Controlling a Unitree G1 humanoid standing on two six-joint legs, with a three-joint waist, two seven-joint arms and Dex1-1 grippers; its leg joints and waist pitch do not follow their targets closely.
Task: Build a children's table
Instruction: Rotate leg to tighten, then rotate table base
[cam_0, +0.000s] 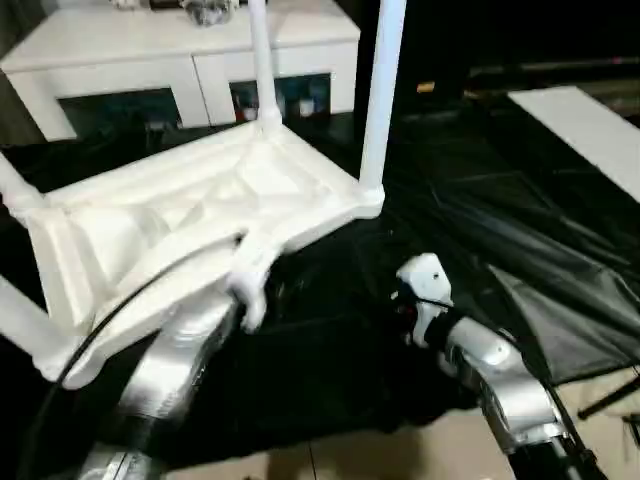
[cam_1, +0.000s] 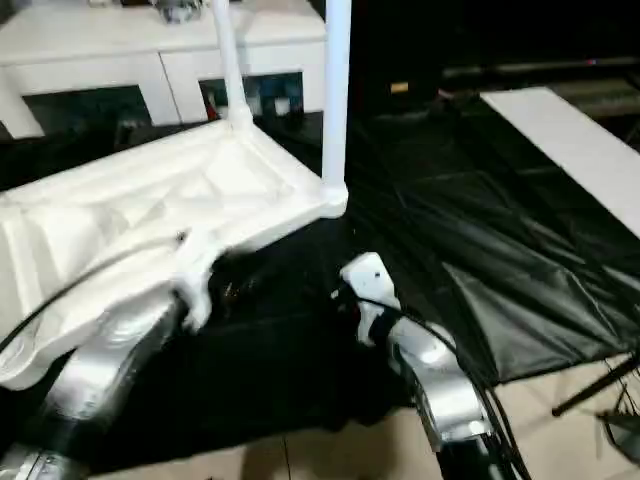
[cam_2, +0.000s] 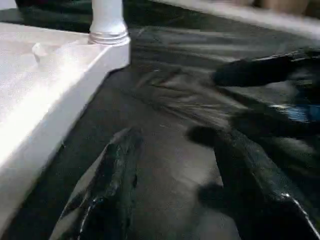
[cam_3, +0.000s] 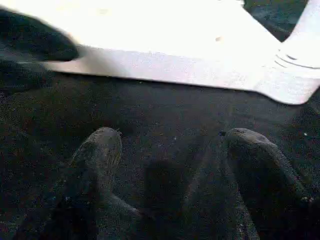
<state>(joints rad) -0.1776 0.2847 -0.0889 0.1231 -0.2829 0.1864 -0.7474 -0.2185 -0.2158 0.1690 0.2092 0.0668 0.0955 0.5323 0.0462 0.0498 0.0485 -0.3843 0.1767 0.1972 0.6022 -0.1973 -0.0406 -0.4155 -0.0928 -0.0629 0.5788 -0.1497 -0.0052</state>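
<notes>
Left claw (cam_2: 172, 145) agape beside upturned white ribbed tabletop (cam_0: 190, 215), legs (cam_0: 380, 95) upright.

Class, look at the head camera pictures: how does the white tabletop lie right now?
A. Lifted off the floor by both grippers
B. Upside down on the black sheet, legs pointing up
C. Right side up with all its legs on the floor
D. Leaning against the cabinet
B: the tabletop shows its ribbed underside facing up on the black sheet, and a leg rises upright from its corner socket.
</notes>
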